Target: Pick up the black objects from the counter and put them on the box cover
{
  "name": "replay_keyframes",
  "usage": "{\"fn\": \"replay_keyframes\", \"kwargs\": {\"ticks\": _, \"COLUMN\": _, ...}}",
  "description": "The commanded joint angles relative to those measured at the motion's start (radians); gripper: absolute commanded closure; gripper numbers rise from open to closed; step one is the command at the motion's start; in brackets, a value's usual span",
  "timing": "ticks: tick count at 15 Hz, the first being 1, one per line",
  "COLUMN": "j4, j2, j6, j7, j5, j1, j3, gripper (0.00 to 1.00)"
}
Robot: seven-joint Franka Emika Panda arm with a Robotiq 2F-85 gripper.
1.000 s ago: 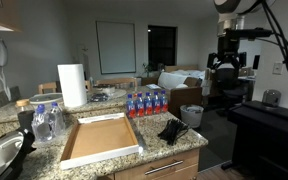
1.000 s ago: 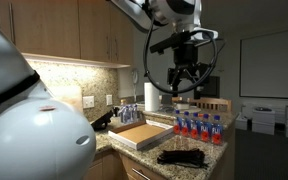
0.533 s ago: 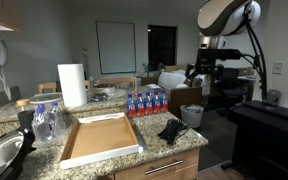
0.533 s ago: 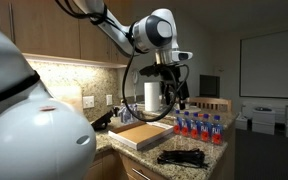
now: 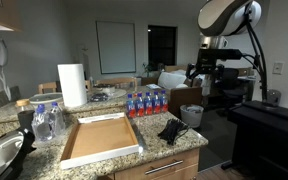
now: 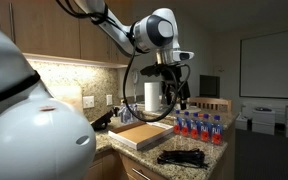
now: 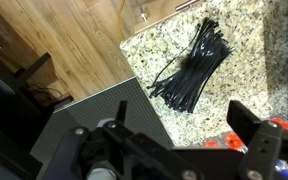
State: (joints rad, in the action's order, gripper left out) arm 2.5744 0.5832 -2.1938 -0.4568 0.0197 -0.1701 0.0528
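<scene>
My gripper [image 6: 173,100] hangs high, fingers apart, above wiry black ties [image 7: 192,65] fanned near the speckled granite counter [image 7: 254,40] edge.

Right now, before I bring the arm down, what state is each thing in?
gripper: open, empty, up in the air clear of the counter
black objects: bundled together, lying flat on the counter, untouched
box cover: flat on the counter, open side up, nothing in it
bottles: upright, caps on
paper towel roll: upright
</scene>
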Motion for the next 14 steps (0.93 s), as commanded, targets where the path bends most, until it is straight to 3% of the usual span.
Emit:
{"fn": "replay_keyframes", "kwargs": {"ticks": 1, "j4": -0.018, "j2": -0.056, "j6": -0.035, "j7": 0.002, "j5": -0.011, "j1": 0.000, "j3": -0.003, "gripper": 0.00}}
{"fn": "replay_keyframes", "kwargs": {"ticks": 6, "j4": -0.042, "j2": -0.260, "j6": -0.372, "j7": 0.011, "j5": -0.083, "j1": 0.011, "j3": -0.044, "gripper": 0.00}}
{"fn": "replay_keyframes", "kwargs": {"ticks": 8, "j4": -0.061, "j2": -0.353, "j6": -0.492, "j7": 0.067, "j5": -0.156, "j1": 0.052, "j3": -0.073, "gripper": 0.00}}
{"fn": "replay_keyframes", "kwargs": {"ticks": 12, "j4": -0.101, "j2": -0.491, "j6": -0.541, "j7": 0.299, "j5": -0.447, "j1": 0.195, "j3": -0.122, "gripper": 0.00}}
{"fn": "replay_keyframes", "kwargs": {"ticks": 14, "j4": -0.131, "j2": -0.544, "j6": -0.536, "j7": 0.405, "j5": -0.558, "j1": 0.214, "j3": -0.116, "gripper": 0.00}}
